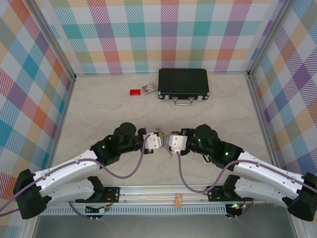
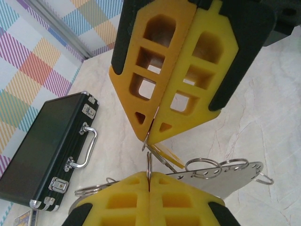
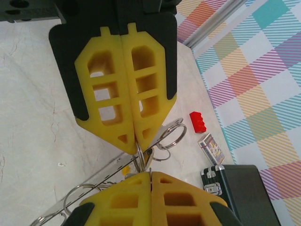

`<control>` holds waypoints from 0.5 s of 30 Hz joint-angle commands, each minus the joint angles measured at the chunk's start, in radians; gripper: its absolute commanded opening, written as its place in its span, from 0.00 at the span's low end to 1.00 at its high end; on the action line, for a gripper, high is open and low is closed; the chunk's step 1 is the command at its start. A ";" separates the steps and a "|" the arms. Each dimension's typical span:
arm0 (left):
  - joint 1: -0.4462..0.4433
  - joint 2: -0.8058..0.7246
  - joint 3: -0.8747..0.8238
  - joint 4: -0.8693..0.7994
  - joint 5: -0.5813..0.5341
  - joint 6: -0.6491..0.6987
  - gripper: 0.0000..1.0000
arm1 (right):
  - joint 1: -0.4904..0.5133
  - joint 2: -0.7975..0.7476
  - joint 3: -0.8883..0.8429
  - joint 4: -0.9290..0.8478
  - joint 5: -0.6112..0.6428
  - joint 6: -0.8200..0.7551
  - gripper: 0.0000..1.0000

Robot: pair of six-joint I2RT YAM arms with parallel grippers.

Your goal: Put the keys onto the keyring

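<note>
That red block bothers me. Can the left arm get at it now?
Probably not yet: the way to the red block looks free, but the left pincer is shut on the keyring.

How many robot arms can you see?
2. The left arm comes in from the bottom left, the right arm from the bottom right; they meet over the middle of the table. None seems hidden.

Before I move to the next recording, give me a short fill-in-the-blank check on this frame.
1. The small block left of the black case is coloured ___.
2. The left gripper and the right gripper, meeting tip to tip, both have their jaws ___.
3. The finger pads are coloured ___.
4. The case's handle is coloured ___.

Missing words: red; shut; yellow; silver.
</note>
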 commanded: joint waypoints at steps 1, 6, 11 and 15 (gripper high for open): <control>-0.011 -0.006 0.035 0.041 0.028 -0.013 0.00 | -0.006 0.004 0.004 0.026 -0.031 0.008 0.00; -0.012 -0.005 0.033 0.044 0.025 -0.013 0.00 | -0.006 0.007 0.005 0.023 -0.035 0.011 0.00; -0.012 -0.006 0.031 0.044 0.019 -0.015 0.00 | -0.006 0.001 0.004 0.018 -0.038 0.014 0.00; -0.013 -0.007 0.031 0.041 0.015 -0.017 0.00 | -0.006 -0.007 0.002 0.018 -0.036 0.014 0.00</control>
